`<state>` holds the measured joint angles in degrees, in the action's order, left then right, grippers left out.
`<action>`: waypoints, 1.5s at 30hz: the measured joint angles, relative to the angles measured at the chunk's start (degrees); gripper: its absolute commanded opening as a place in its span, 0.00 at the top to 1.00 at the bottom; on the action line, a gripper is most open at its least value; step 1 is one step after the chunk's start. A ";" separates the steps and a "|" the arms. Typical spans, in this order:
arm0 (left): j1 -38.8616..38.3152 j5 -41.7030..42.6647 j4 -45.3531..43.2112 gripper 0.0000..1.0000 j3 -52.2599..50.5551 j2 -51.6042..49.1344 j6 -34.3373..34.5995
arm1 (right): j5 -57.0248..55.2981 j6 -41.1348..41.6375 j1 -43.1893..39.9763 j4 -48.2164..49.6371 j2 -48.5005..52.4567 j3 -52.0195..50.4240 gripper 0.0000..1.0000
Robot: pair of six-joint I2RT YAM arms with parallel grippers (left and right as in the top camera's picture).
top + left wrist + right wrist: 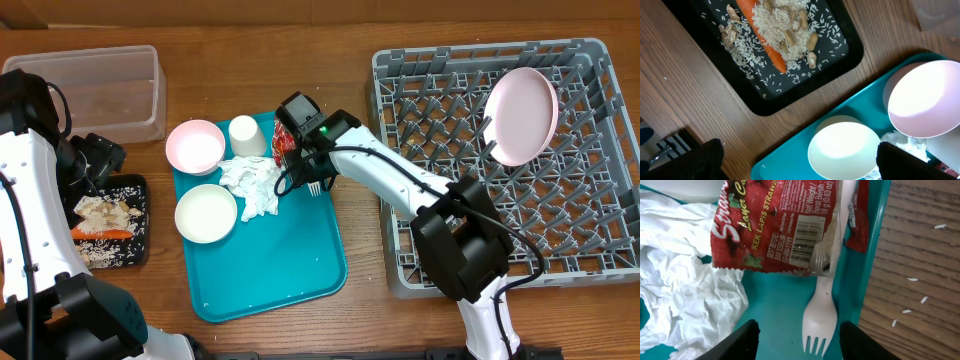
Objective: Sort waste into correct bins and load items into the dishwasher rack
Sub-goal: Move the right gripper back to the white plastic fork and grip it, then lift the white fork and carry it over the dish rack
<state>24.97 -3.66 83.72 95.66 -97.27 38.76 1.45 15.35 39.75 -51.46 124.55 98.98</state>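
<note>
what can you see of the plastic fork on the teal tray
The fork is cream-white plastic, seemingly one moulded piece, looking whole. It lies flat on the teal tray near its edge, short tines towards the bottom of the right wrist view, handle running up across the red wrapper; which lies on top is unclear. The crumpled napkin sits beside it, apart. The right pincer is open, a finger on each side of the tines, not touching.
</note>
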 measured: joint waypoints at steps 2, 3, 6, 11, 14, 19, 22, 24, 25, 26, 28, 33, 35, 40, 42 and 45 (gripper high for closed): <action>0.00 0.00 0.00 0.00 0.00 0.00 0.00 | 0.02 -0.20 0.00 0.52 0.37 0.00 0.46; 0.00 0.00 0.00 0.00 0.00 0.00 0.00 | 0.02 -0.35 0.00 0.98 0.70 0.00 0.47; 0.00 0.00 0.00 0.00 0.00 0.00 0.00 | -0.02 -0.61 0.00 2.38 2.08 0.00 0.47; 0.00 0.00 0.00 0.00 0.00 0.00 0.00 | -0.94 -1.62 0.02 3.89 4.22 -0.11 0.48; 0.00 0.00 0.00 0.00 0.00 0.00 0.00 | -1.92 -1.92 0.20 4.04 4.31 -0.11 0.53; 0.00 0.00 0.00 0.00 0.00 0.00 0.00 | -2.86 -2.10 0.20 2.67 4.31 -0.11 0.63; 0.00 -0.02 0.00 0.00 0.00 0.00 0.00 | -2.93 -2.01 0.42 0.74 4.31 -0.11 0.64; 0.00 0.00 0.00 0.00 0.00 0.00 0.00 | -2.97 -1.90 0.61 -0.57 4.31 -0.11 0.65; 0.00 -0.02 0.00 0.00 0.00 0.00 0.00 | -2.99 -1.84 0.81 -1.40 4.31 -0.11 0.66; 0.00 -0.02 0.00 0.00 0.00 0.00 0.00 | -2.99 -1.70 0.90 -2.23 4.31 -0.09 0.67; 0.00 0.00 0.00 0.00 0.00 0.00 0.00 | -2.84 -1.36 1.20 -3.87 4.28 0.00 0.70; 0.00 0.00 0.00 0.00 0.00 0.00 0.00 | -1.86 -0.63 2.03 -7.15 4.17 0.07 0.78; 0.00 0.00 0.00 0.00 0.00 0.00 0.00 | -1.88 -0.24 2.56 -8.20 4.15 0.13 0.78; 0.00 0.00 0.00 0.00 0.00 0.00 0.00 | -1.64 0.68 3.85 -12.28 4.15 0.52 0.78; 0.00 0.00 0.00 0.00 0.00 0.00 0.00 | -1.60 0.85 4.20 -13.62 4.15 0.59 0.78; 0.00 0.00 0.00 0.00 0.00 0.00 0.00 | -1.42 0.98 4.26 -14.21 4.20 0.68 0.87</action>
<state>24.97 -3.66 83.72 95.66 -97.27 38.76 0.03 16.34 44.01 -65.67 128.75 99.66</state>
